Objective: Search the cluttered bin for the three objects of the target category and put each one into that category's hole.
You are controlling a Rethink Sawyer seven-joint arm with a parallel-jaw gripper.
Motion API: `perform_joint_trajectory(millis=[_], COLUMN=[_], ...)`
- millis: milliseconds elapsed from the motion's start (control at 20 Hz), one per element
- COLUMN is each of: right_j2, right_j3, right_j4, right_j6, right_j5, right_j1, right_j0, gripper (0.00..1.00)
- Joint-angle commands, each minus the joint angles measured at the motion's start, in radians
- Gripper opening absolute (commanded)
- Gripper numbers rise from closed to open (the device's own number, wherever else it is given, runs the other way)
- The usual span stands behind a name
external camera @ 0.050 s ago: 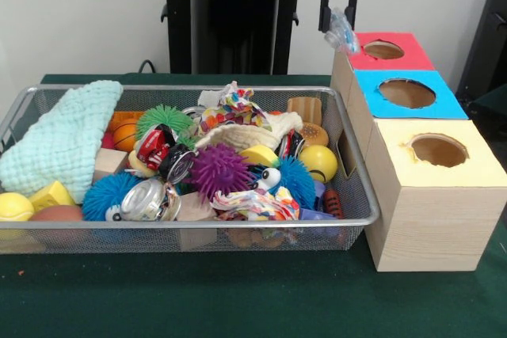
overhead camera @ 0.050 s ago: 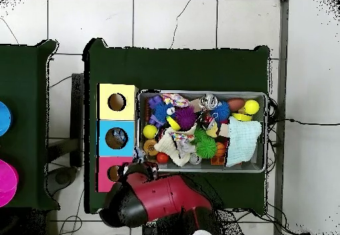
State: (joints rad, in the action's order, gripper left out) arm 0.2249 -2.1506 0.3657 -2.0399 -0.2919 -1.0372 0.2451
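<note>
Pincer (external camera @ 0.050 s ago: 341, 28) clamped on clear crinkly object (external camera @ 0.050 s ago: 342, 35), beside red hole (external camera @ 0.050 s ago: 383, 50), above bin's (external camera @ 0.050 s ago: 358, 195) corner

The scene is lit evenly and brightly from above. Soft shadows are cast under the wire bin (external camera @ 0.050 s ago: 348, 219). Slight blur is seen throughout.

At the upper right of the frame, the gripper (external camera @ 0.050 s ago: 339, 24) hangs beside the red box (external camera @ 0.050 s ago: 392, 51), clasping a clear crinkled object (external camera @ 0.050 s ago: 342, 35). Below the red box sit a blue box (external camera @ 0.050 s ago: 408, 94) and a yellow box (external camera @ 0.050 s ago: 438, 152), each with a round hole. The wire bin (external camera @ 0.050 s ago: 348, 187) fills the left and centre, heaped with toys: a purple spiky ball (external camera @ 0.050 s ago: 219, 170), a yellow ball (external camera @ 0.050 s ago: 319, 161), a mint cloth (external camera @ 0.050 s ago: 65, 136).
</note>
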Motion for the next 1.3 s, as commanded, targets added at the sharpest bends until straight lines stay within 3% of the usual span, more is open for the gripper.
perform_joint_trajectory(millis=[50,300,450,650,1300], right_j2=[-0.123,-0.139,-0.170,-0.149,-0.327], right_j3=[0.216,0.317,0.330,0.300,0.238], right_j4=[-0.053,-0.092,-0.110,-0.164,-0.315], right_j6=[-0.203,-0.182,-0.203,-0.198,-0.326], right_j5=[-0.036,-0.120,-0.123,-0.058,0.042], right_j1=[0.096,0.154,0.168,0.211,0.279], right_j0=[-0.062,-0.101,-0.141,-0.139,-0.356], gripper=[0.00,0.00,0.00,0.00,0.00])
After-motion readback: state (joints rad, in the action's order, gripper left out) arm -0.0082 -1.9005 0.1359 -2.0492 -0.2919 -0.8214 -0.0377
